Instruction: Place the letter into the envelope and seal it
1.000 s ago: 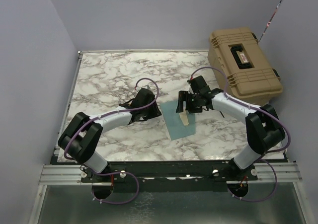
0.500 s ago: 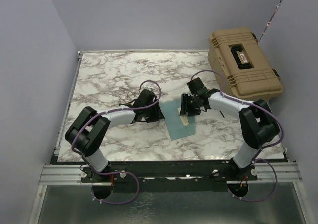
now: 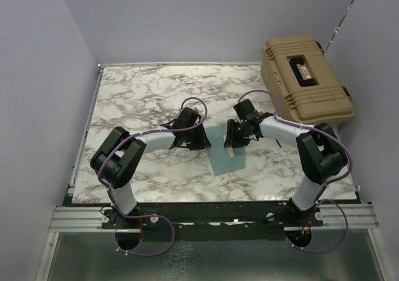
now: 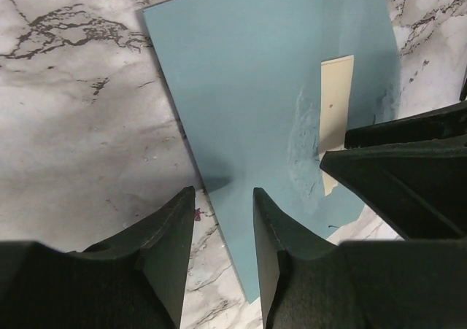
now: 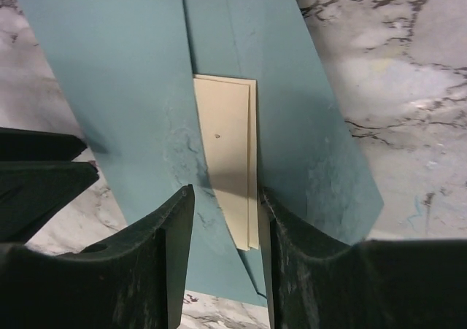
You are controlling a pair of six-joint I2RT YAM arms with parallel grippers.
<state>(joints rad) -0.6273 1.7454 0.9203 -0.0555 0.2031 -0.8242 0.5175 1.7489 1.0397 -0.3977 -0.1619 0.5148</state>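
So: insertion step, not done. Envelope [image 3: 223, 162] lies flat on the tabletop [image 3: 137, 100]. Letter [image 5: 226, 139] is partly in the envelope's pocket, with only a narrow cream strip sticking out, toward its right side. Only a strip of the letter shows. No flap or sticker that I can pick out from here.

Right gripper [image 5: 225, 198] hangs over the envelope, jaws part-spread and straddling one end of the letter. The gap about matches the strip's width, so I can't tell if they're nipping its edges or just bracketing it. Left gripper [image 4: 221, 198] is at the envelope's left edge, jaws spread, only the envelope's edge and bare tabletop showing in the gap. Not pinching anything. The two grippers are just beside each other over the envelope.

Tan case [image 3: 307, 81] sits well apart from the envelope, off to its far right. Not in play.

Next move, my read: left gripper pins the envelope or holds its mouth open, right gripper pushes the letter sideways, to the left, fully inside. Thin paper, so light force and a shallow angle, or the letter buckles. Risks: envelope skates on the smooth tabletop, or the grippers clash. Sealing comes after.
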